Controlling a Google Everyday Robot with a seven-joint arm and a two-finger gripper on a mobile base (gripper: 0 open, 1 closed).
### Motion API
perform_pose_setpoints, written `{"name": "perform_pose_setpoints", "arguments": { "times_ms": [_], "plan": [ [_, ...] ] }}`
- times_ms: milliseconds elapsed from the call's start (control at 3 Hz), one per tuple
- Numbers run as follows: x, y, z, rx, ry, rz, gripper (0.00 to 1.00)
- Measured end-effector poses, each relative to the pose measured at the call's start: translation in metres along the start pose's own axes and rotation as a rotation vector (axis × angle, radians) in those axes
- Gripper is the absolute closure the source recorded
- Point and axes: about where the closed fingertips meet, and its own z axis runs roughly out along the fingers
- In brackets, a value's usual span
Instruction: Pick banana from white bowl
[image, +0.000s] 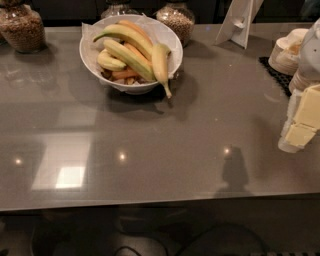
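Counter (150, 155): end effector (299, 131) (far right) hovering.

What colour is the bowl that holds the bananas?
The bowl is glossy white, clearest in the camera view; the gripper hangs at the right edge.

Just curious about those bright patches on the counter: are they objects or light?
Camera view: light only, a square glare patch and small spots on the glossy counter; the white bowl casts a soft shadow in front; the gripper sits at the right edge.
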Motion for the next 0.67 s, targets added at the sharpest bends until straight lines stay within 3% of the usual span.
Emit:
{"name": "perform_pose_setpoints", "arguments": {
  "times_ms": [333, 667],
  "plan": [
    [0.0000, 0.0000, 0.0000, 0.000, 0.000, 0.000, 0.00],
    [-0.0061, -0.0040, -0.0014, 0.050, -0.012, -0.043, 0.00]
  ]
}}
